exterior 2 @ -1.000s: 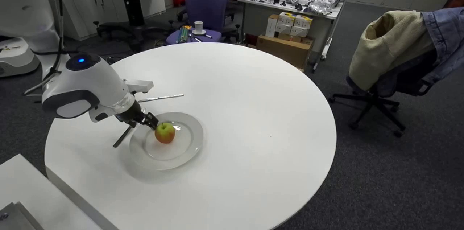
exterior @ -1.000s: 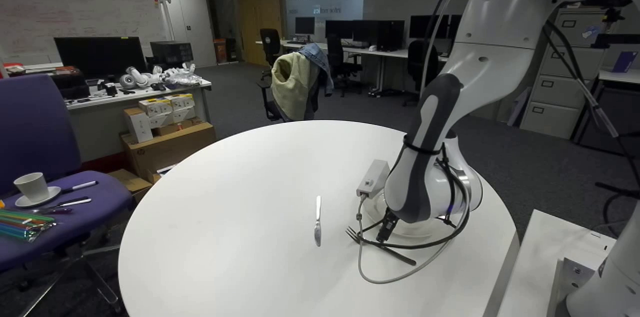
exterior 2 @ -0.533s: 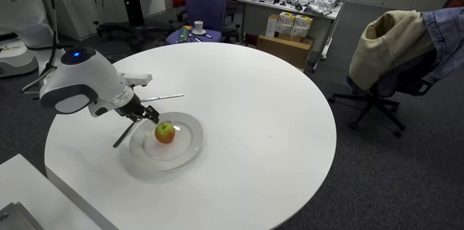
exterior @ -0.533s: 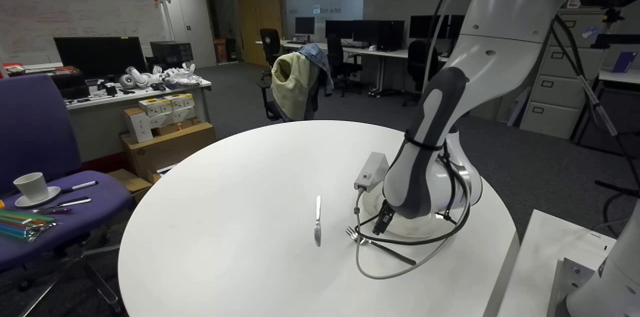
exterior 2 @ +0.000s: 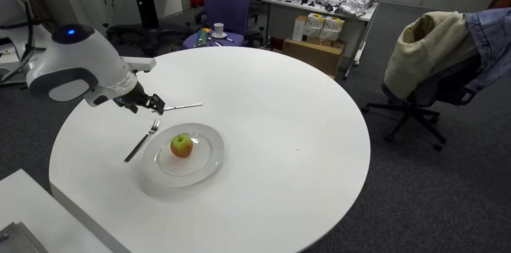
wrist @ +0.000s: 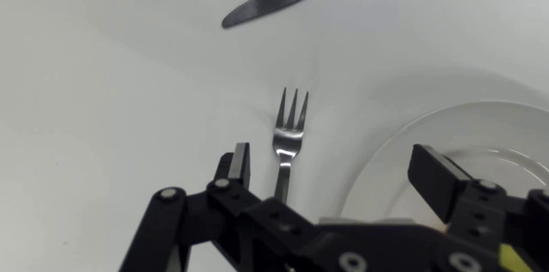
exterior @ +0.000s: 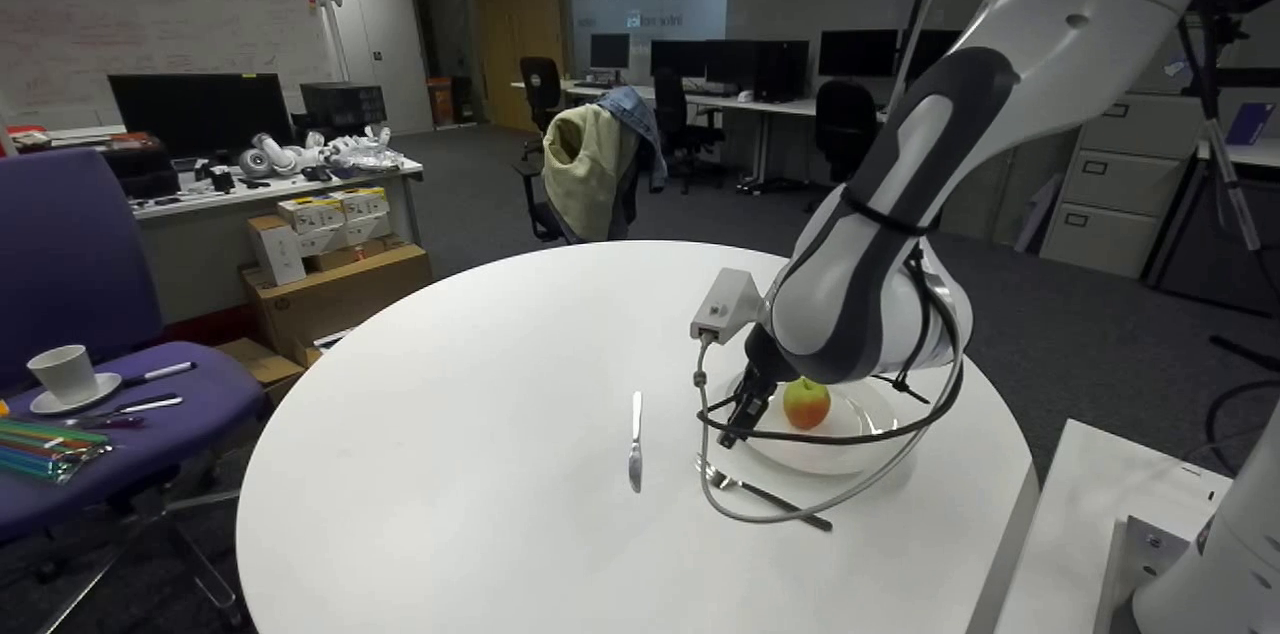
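My gripper is open, with nothing between its fingertips. It hovers above the table, beyond the fork's tines in an exterior view. The fork, steel with a dark handle, lies flat beside the plate; its handle is partly hidden by the left finger linkage in the wrist view. A silver knife lies farther off, also seen in an exterior view. A white plate holds a red-green apple. In the wrist view the apple is mostly hidden behind the gripper.
All this stands on a round white table. Cables hang in a loop from the wrist near the fork. A purple chair with a cup and saucer stands beyond the table. A jacket-draped chair stands near the edge.
My gripper has risen and moved away from beside the apple, back past the plate rim toward the knife. The fork and the apple are now less hidden. The tableware and apple have not moved.
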